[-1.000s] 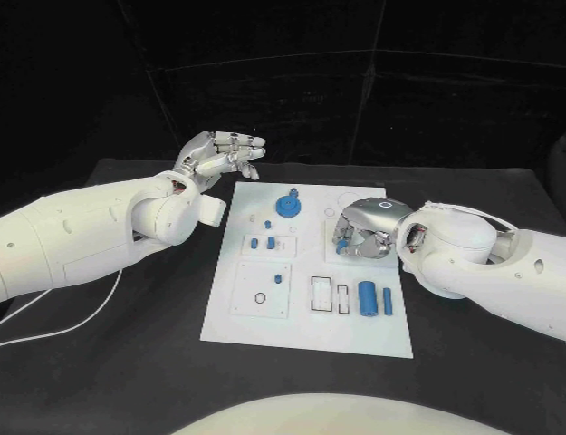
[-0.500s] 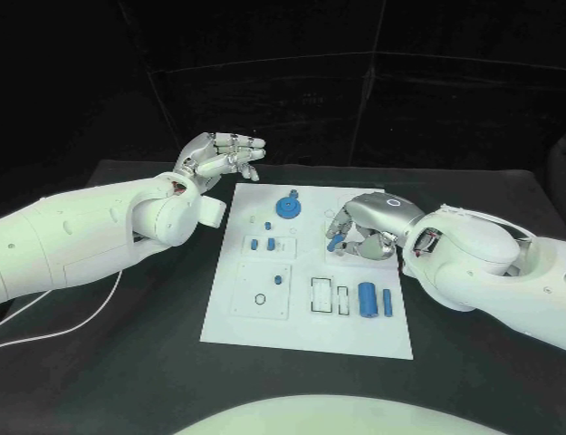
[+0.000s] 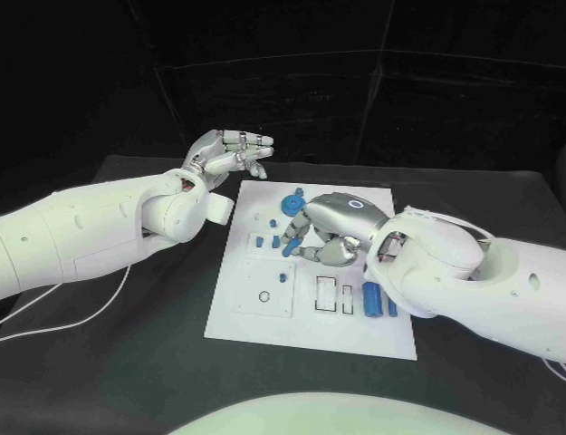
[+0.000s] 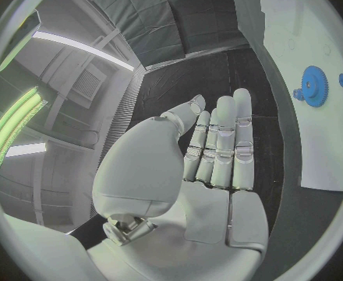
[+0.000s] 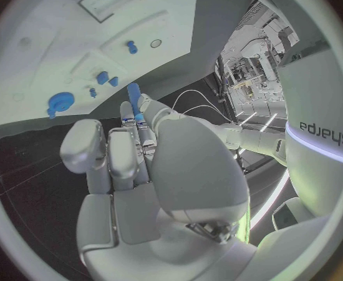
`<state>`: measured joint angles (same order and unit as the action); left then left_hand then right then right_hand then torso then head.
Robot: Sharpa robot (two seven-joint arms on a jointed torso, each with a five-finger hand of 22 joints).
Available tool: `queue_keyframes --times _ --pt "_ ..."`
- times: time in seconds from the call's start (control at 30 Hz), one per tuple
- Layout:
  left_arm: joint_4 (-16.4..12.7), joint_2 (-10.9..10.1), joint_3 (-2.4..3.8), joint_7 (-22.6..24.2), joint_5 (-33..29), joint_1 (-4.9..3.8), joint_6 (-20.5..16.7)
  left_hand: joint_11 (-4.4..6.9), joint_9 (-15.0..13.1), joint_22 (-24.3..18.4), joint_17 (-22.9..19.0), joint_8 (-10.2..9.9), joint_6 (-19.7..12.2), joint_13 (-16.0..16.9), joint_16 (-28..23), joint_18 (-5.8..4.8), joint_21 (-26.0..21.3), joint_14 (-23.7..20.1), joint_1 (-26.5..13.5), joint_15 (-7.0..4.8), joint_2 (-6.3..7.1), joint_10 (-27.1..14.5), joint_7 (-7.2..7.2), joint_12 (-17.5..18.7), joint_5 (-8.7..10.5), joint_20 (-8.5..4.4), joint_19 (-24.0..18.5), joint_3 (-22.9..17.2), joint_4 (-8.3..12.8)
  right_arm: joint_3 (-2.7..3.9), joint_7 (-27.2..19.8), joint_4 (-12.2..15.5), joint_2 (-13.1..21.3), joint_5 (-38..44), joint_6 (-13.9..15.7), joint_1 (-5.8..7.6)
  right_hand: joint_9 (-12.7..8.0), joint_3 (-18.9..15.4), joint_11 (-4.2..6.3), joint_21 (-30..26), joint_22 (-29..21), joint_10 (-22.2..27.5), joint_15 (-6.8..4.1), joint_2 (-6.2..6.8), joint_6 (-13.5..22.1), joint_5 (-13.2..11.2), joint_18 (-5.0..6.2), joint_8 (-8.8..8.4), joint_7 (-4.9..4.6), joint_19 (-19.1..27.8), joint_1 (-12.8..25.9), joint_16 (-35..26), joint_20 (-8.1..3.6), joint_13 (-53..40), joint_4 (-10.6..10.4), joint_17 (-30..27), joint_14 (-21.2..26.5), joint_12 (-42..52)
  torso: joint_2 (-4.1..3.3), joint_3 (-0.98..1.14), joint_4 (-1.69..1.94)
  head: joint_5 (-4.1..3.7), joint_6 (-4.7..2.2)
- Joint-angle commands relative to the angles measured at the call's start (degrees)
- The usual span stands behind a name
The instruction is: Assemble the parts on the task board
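The white task board (image 3: 311,313) lies mid-table. My right hand (image 3: 324,228) hovers over the board's middle, and its fingers pinch a short blue peg (image 3: 291,246) pointing down at the board. In the right wrist view the blue peg (image 5: 133,95) sticks out past the fingertips of the right hand (image 5: 140,168). A blue gear (image 3: 293,201) stands near the board's far edge, with two small blue pieces (image 3: 258,241) just nearer than it. My left hand (image 3: 228,152) is raised off the board's far left corner, holding nothing; the left wrist view shows the left hand (image 4: 211,162) with fingers stretched out.
Two blue cylinders (image 3: 370,297) lie on the board's near right part beside narrow rectangular slots (image 3: 324,294). A small blue piece (image 3: 283,278) sits by a round recess (image 3: 263,295). White cables (image 3: 48,331) trail on the black table at the left.
My right hand has moved left over the board, from its right side to its middle, carrying the blue peg. The left hand has stayed put.
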<state>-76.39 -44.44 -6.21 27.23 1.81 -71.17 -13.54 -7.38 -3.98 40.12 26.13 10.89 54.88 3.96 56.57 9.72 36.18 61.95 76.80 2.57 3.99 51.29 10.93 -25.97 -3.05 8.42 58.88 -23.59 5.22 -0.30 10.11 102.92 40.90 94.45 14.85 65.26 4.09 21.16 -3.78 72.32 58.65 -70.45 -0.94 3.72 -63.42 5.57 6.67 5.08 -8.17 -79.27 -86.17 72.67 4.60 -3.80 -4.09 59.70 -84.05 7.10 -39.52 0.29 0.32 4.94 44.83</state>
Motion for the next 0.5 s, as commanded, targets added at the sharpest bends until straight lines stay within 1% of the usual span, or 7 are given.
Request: queue_keyframes --times 0.03,0.17,0.23,0.27,0.3,0.4,0.5 --pt "0.1 0.19 0.05 0.36 -0.13 -0.1 0.41 -0.15 0.07 -0.01 -0.05 0.18 -0.06 -0.08 -0.17 0.7 -0.22 -0.32 0.46 0.09 -0.02 -0.41 0.18 -0.18 -0.23 -0.14 -0.44 0.08 0.34 -0.48 -2.79 -1.08 -1.64 -1.09 -1.01 -0.46 -0.05 0.35 -0.12 0.18 -0.08 -0.32 -0.13 0.52 -0.26 0.37 -0.85 -0.23 -0.14 -0.14 0.11 0.18 0.11 -0.06 0.04 -0.14 -1.12 -0.22 -0.1 0.1 0.01 0.45 0.14" --pt "0.2 0.46 0.05 0.37 -0.13 -0.1 0.44 -0.15 0.07 -0.01 -0.05 0.18 -0.06 -0.08 -0.17 0.7 -0.22 -0.32 0.46 0.09 -0.02 -0.41 0.18 -0.18 -0.23 -0.14 -0.44 0.08 0.34 -0.97 -3.45 -2.4 -4.01 -0.88 -2.17 -2.12 -0.07 0.56 -0.16 0.19 -0.09 -0.3 -0.09 0.58 -0.21 0.47 -0.85 -0.31 -0.18 -0.11 0.27 0.13 0.11 -0.06 0.1 -0.25 -1.09 -0.37 -0.09 0.03 0.04 0.76 0.24" --pt "0.23 0.52 0.05 0.37 -0.13 -0.11 0.45 -0.15 0.07 -0.01 -0.05 0.18 -0.06 -0.08 -0.17 0.7 -0.22 -0.32 0.46 0.09 -0.02 -0.41 0.18 -0.18 -0.23 -0.14 -0.44 0.08 0.34 -1.07 -3.69 -3.09 -4.97 -0.69 -2.75 -2.74 -0.08 0.64 -0.17 0.21 -0.06 -0.28 -0.08 0.62 -0.19 0.52 -0.85 -0.35 -0.2 -0.1 0.32 0.14 0.12 -0.06 0.14 -0.25 -1.08 -0.43 -0.03 0.0 -0.07 1.08 0.38" --pt "0.26 0.56 0.06 0.36 -0.13 -0.11 0.45 -0.15 0.07 -0.01 -0.05 0.18 -0.06 -0.08 -0.17 0.7 -0.22 -0.32 0.46 0.09 -0.02 -0.41 0.18 -0.18 -0.23 -0.14 -0.44 0.08 0.34 -1.1 -3.74 -3.36 -5.31 -0.6 -3.07 -2.93 -0.08 0.72 -0.18 0.2 -0.07 -0.27 -0.08 0.65 -0.17 0.56 -0.85 -0.37 -0.21 -0.09 0.36 0.15 0.12 -0.06 0.18 -0.24 -1.08 -0.48 -0.01 0.04 -0.22 1.29 0.47" --pt "0.28 0.61 0.06 0.36 -0.13 -0.11 0.45 -0.15 0.07 -0.01 -0.05 0.18 -0.06 -0.08 -0.17 0.7 -0.22 -0.32 0.46 0.09 -0.02 -0.41 0.18 -0.18 -0.23 -0.14 -0.44 0.08 0.34 -1.13 -3.78 -3.74 -5.76 -0.43 -3.61 -3.17 -0.08 0.73 -0.18 0.2 -0.07 -0.27 -0.08 0.65 -0.17 0.56 -0.85 -0.38 -0.21 -0.08 0.36 0.15 0.12 -0.06 0.18 -0.24 -1.08 -0.48 -0.03 0.08 -0.2 1.42 0.52" --pt "0.29 0.72 0.06 0.34 -0.13 -0.11 0.48 -0.15 0.07 -0.01 -0.05 0.18 -0.06 -0.08 -0.17 0.7 -0.22 -0.32 0.46 0.09 -0.02 -0.41 0.18 -0.18 -0.23 -0.14 -0.44 0.08 0.34 -1.18 -3.6 -4.56 -6.65 0.8 -4.71 -3.7 -0.09 0.82 -0.2 0.21 -0.06 -0.26 -0.07 0.66 -0.15 0.61 -0.85 -0.4 -0.22 -0.07 0.4 0.15 0.13 -0.05 0.22 -0.25 -1.08 -0.54 -0.05 0.03 -0.03 1.52 0.72" --pt "0.35 0.8 0.06 0.33 -0.13 -0.11 0.48 -0.15 0.07 -0.01 -0.05 0.18 -0.06 -0.08 -0.17 0.7 -0.22 -0.32 0.46 0.09 -0.02 -0.41 0.18 -0.18 -0.23 -0.14 -0.44 0.08 0.34 -1.22 -3.42 -5.15 -7.26 1.83 -5.46 -4.14 -0.09 0.82 -0.2 0.21 -0.06 -0.26 -0.07 0.66 -0.15 0.61 -0.85 -0.4 -0.22 -0.07 0.4 0.15 0.13 -0.05 0.22 -0.25 -1.08 -0.54 -0.01 0.05 -0.08 1.74 0.88"
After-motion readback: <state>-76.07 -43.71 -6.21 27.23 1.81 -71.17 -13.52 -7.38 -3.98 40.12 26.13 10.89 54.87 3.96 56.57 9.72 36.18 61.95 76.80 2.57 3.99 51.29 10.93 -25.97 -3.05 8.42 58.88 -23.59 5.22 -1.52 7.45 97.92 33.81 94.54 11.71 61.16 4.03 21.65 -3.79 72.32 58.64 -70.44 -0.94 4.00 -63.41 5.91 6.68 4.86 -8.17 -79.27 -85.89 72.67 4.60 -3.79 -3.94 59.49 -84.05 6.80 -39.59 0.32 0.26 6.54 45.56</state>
